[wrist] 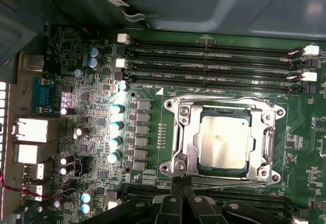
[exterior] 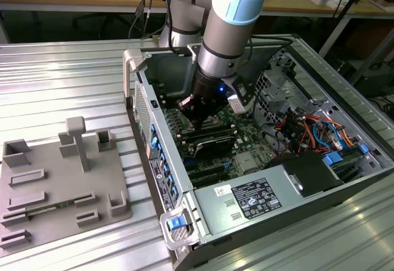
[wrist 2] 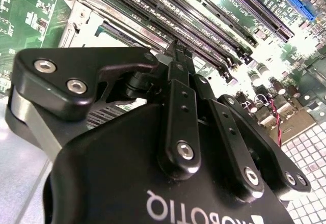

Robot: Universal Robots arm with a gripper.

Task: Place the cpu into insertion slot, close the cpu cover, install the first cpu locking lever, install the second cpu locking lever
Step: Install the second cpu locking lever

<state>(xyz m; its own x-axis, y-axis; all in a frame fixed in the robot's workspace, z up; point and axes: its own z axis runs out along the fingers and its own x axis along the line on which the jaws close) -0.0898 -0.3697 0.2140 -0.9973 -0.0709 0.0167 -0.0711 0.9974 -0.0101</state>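
The cpu (wrist: 224, 142) lies flat in the insertion slot (wrist: 277, 113), silver top up. The cpu cover (wrist: 266, 137), a shiny frame plate, lies down around it. Thin metal locking levers run along two opposite edges of the socket (wrist: 219, 100) (wrist: 234, 182). My gripper (wrist: 181, 182) is shut, with nothing visible between the fingers, and its tips are at the socket's edge by one lever; I cannot tell if they touch it. In the second wrist view the gripper (wrist 2: 179, 51) points at the board beside the socket (wrist 2: 84, 18). In the exterior view the gripper (exterior: 198, 118) is low inside the computer case (exterior: 138, 86).
Long black memory slots (wrist: 214, 61) flank the socket on two sides. Capacitors (wrist: 116, 132) and rear ports (wrist: 30, 132) stand beside it. The case holds a power supply (exterior: 255, 198), cables (exterior: 314, 129) and a drive cage (exterior: 277, 86). A grey fixture plate (exterior: 58, 185) lies on the exterior view's left.
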